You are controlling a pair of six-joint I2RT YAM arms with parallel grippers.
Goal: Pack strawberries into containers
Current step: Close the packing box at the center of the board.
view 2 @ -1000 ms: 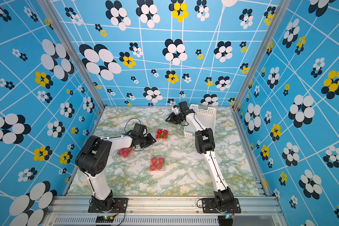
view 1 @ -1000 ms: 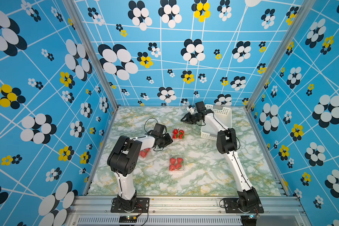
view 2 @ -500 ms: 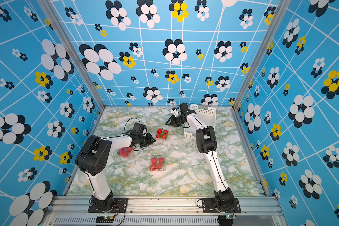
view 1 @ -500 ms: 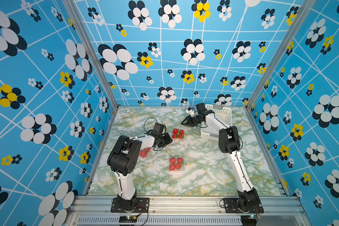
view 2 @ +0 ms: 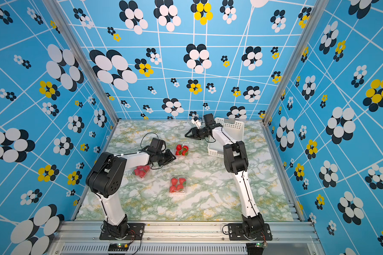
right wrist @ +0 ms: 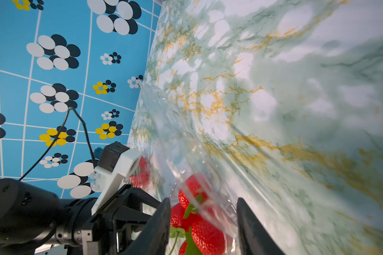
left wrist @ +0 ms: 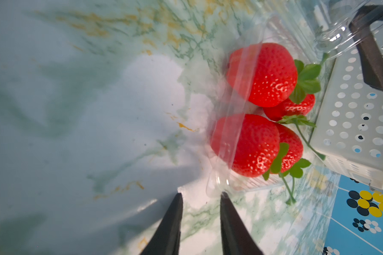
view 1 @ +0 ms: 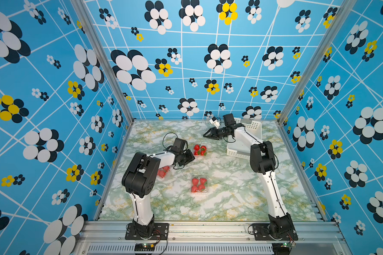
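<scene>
Left fingers (left wrist: 168, 227) stand slightly apart, empty, just beside a clear container (left wrist: 215, 183) holding four glossy red strawberries (left wrist: 261, 75) with pale seeds, green caps and thin stems. Two more filled containers (view 1: 200, 185) sit nearer on the marbled desk (view 1: 230, 198). Right fingers (right wrist: 157, 229) gape open near the first container's clear lid (right wrist: 175, 132); whether they touch it I cannot tell.

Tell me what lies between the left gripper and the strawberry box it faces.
Nothing. The left wrist view shows only a short strip of bare marble tabletop between the left gripper and the clear box of strawberries.
</scene>
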